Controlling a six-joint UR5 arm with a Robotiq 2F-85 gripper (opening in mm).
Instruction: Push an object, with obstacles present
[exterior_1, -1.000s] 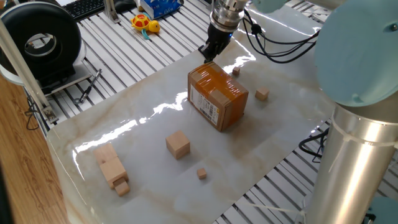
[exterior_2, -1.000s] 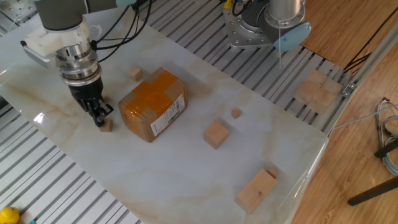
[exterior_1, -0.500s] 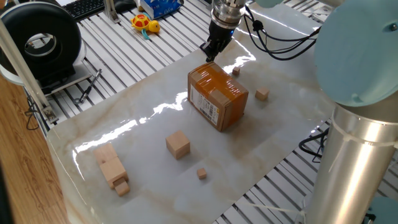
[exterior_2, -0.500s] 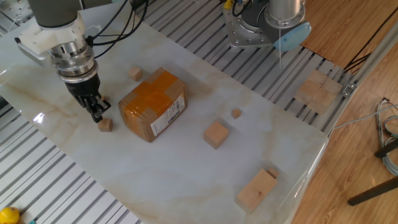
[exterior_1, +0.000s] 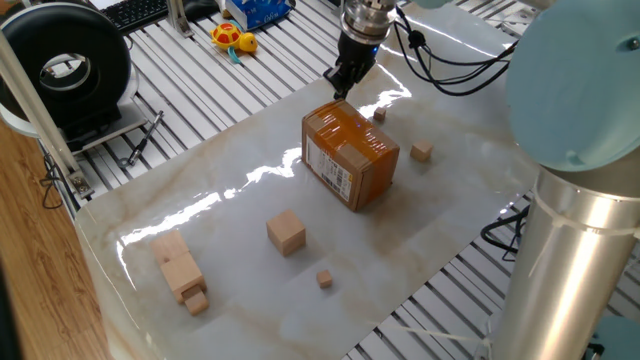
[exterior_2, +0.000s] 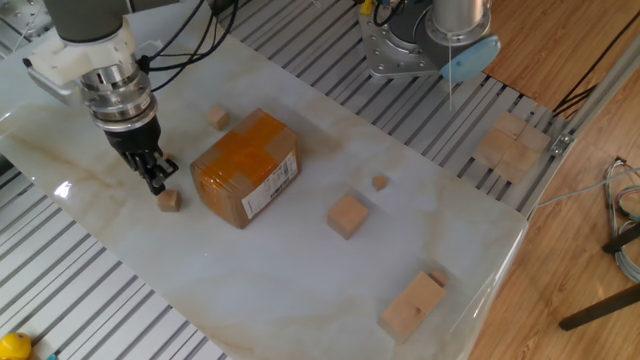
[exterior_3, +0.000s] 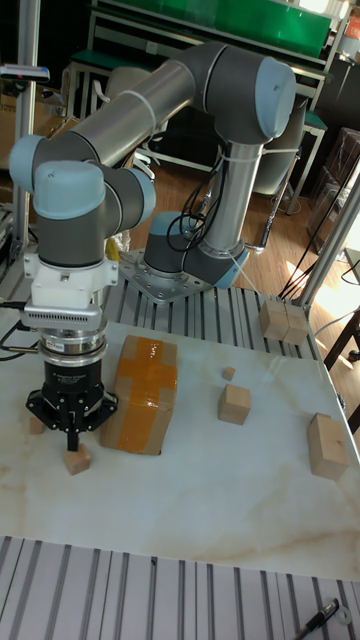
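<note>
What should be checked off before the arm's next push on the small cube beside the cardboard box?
1. Gripper fingers closed for pushing: ok, they look shut with nothing held.
2. Small cube in view and free: ok, it sits on the marble table, apart from the cardboard box.
3. Fingers touching the cube: cannot tell; tips sit just behind it.
4. Box near the push line: not ok, it stands close beside the cube.
5. Second small cube out of the way: ok, beyond the box.
6. Larger cube clear: ok, well away.
</note>
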